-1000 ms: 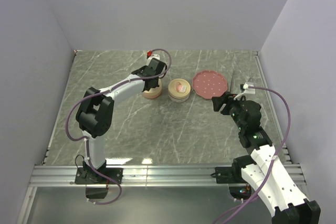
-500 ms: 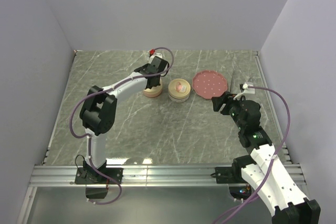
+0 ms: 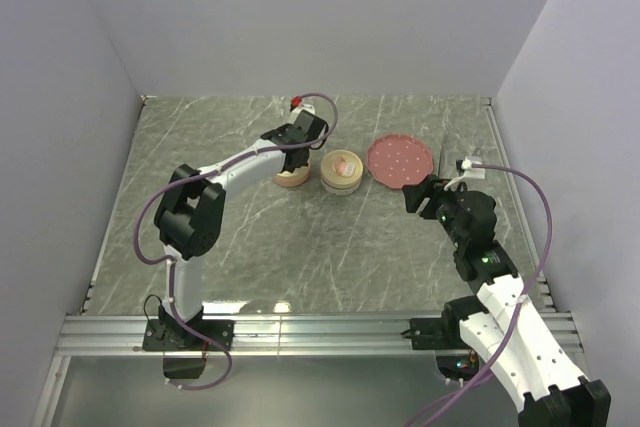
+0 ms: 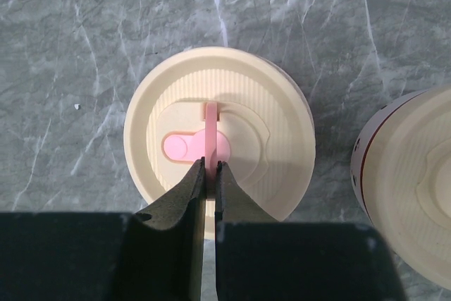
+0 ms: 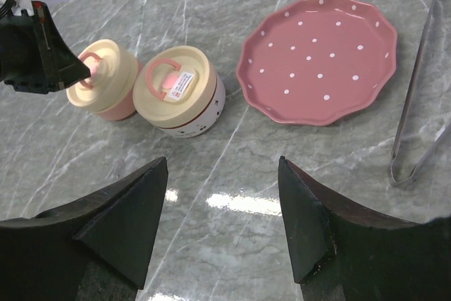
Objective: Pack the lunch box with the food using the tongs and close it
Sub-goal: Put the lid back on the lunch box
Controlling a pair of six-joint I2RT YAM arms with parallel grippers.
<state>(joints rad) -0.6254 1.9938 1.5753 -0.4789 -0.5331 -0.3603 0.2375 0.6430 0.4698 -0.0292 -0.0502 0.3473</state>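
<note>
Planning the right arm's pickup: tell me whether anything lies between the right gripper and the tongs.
Nothing visible does. The right gripper, open, hangs above the table; the tongs lie ahead to its right beside the pink plate, and only table surface shows between them.

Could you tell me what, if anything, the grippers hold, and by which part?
The left gripper pinches the cream lid by its upright pink tab; the right gripper holds nothing.

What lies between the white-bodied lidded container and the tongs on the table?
The pink dotted plate lies between the container and the tongs. The right wrist view shows this most clearly, and the top view shows it too.
</note>
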